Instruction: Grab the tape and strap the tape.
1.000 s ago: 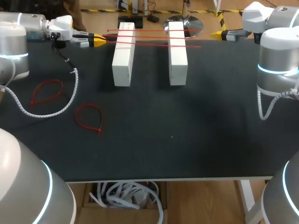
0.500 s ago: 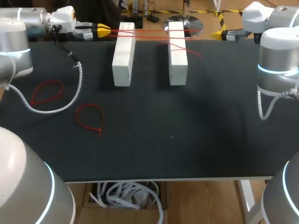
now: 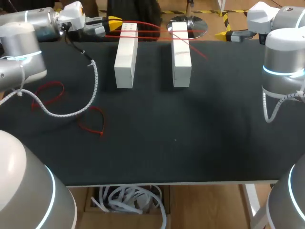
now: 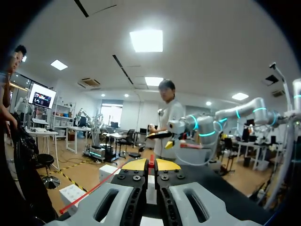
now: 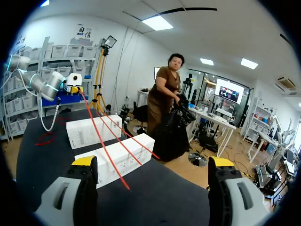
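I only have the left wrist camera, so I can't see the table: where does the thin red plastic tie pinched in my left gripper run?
Observer: From the left gripper, the thin red plastic tie crosses the tops of two white rectangular blocks.
Operator: Other ties around?
Observer: Two red looped ties lie on the black table, near your left arm.
Operator: My right gripper?
Observer: The right gripper is open and empty, beyond the blocks.
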Robot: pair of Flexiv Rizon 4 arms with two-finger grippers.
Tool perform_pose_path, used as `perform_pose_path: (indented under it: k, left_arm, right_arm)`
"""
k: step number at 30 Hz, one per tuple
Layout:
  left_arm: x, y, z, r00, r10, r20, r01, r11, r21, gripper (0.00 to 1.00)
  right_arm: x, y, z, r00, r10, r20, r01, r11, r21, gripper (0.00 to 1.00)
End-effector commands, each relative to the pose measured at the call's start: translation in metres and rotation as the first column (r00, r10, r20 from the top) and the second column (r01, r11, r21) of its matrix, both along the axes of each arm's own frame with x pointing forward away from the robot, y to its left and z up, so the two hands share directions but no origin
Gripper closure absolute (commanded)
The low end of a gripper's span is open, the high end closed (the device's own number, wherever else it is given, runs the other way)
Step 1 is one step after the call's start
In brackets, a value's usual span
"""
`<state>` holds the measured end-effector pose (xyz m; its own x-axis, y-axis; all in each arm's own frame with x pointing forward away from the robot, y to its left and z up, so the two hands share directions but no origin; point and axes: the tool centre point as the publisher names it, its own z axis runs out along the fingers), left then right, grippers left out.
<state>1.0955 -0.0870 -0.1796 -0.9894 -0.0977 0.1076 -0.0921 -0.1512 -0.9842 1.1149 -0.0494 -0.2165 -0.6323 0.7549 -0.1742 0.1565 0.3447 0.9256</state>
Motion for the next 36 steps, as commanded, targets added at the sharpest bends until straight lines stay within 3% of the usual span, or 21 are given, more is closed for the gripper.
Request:
perform_pose_path:
  k: [1, 5, 11, 24, 36]
  left_arm:
    - [-0.003, -0.008, 0.004, 0.999, 0.047, -0.02, -0.048, 0.998, -0.038, 1.0]
    - [-0.005, -0.013, 0.012, 1.0, -0.003, -0.011, 0.002, 0.996, -0.089, 1.0]
    - [-0.009, -0.022, 0.014, 0.999, -0.042, 0.015, 0.043, 0.996, -0.073, 1.0]
    - [-0.01, -0.027, 0.023, 0.997, -0.069, 0.02, 0.071, 0.99, -0.125, 1.0]
    - [-0.01, -0.026, 0.024, 0.998, -0.055, 0.022, 0.057, 0.992, -0.109, 1.0]
  right_arm:
    - [0.0, 0.0, 0.0, 1.0, 0.0, 0.0, 0.0, 1.0, 0.0, 0.0]
    - [0.0, 0.0, 0.0, 1.0, 0.0, 0.0, 0.0, 1.0, 0.0, 0.0]
    - [0.0, 0.0, 0.0, 1.0, 0.0, 0.0, 0.0, 1.0, 0.0, 0.0]
    - [0.0, 0.0, 0.0, 1.0, 0.0, 0.0, 0.0, 1.0, 0.0, 0.0]
    - [0.0, 0.0, 0.0, 1.0, 0.0, 0.0, 0.0, 1.0, 0.0, 0.0]
